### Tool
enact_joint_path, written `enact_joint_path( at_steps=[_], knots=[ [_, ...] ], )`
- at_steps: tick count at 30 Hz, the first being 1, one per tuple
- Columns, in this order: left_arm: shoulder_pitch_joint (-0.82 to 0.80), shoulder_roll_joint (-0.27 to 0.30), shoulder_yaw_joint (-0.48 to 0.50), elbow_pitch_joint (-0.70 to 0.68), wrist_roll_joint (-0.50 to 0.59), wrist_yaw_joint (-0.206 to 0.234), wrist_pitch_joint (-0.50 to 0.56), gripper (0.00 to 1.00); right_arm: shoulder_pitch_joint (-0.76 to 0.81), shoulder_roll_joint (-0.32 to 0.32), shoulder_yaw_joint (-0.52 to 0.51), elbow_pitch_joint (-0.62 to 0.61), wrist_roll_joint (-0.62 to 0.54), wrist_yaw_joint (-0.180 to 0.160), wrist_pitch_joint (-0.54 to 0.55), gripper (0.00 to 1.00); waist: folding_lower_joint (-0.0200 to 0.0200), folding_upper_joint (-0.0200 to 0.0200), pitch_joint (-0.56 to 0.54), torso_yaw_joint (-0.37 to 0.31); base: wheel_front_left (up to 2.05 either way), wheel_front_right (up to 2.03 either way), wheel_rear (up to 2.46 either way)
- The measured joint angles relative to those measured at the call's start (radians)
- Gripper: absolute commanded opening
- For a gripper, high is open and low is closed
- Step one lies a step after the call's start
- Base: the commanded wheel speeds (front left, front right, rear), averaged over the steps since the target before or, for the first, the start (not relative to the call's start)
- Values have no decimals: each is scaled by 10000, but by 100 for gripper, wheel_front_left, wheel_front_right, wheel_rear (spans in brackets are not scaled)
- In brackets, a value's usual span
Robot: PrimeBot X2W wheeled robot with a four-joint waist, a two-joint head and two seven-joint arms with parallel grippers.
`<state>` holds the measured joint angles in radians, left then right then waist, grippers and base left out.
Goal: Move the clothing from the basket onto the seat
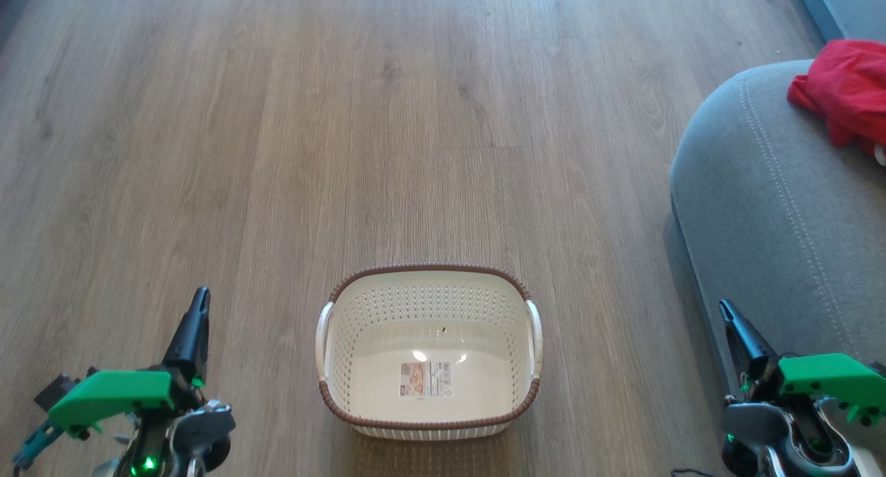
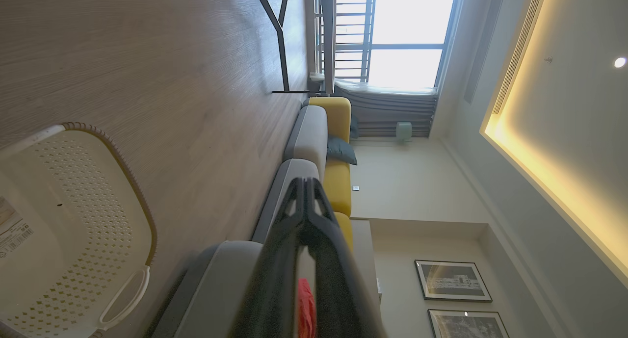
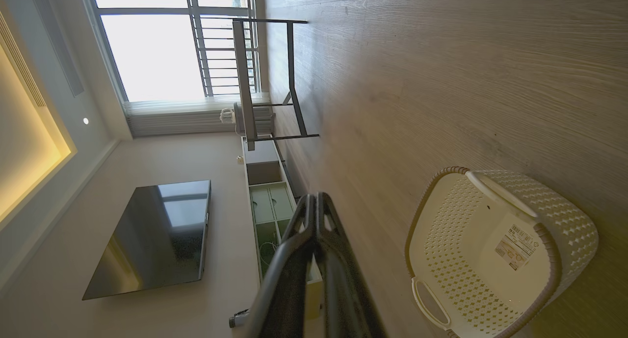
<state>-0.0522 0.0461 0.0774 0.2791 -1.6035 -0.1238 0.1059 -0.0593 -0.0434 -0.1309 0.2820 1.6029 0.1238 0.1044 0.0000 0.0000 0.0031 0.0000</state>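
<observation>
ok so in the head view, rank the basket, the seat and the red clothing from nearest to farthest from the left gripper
Measured from the left gripper, shut at the lower left:
1. Basket: on the floor just to the gripper's right, at bottom centre.
2. Seat: beyond the basket, along the right edge.
3. Red clothing: lying on the seat, in the upper right corner.

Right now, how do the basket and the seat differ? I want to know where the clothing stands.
The basket is white perforated plastic with a brown rim; the seat is grey stitched fabric. The basket holds nothing but its base label, while the seat carries the red clothing. The seat is far larger than the basket and runs past the picture's edge. Both have rounded corners.
</observation>
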Motion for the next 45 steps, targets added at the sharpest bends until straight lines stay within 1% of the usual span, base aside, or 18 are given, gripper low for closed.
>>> enact_joint_path(
  at_steps=[45],
  knots=[
    [0,0,2,0,0,0,2,0,0,0,0,0,0,0,0,0,0,0,0,0,0,0,0]
  ],
)
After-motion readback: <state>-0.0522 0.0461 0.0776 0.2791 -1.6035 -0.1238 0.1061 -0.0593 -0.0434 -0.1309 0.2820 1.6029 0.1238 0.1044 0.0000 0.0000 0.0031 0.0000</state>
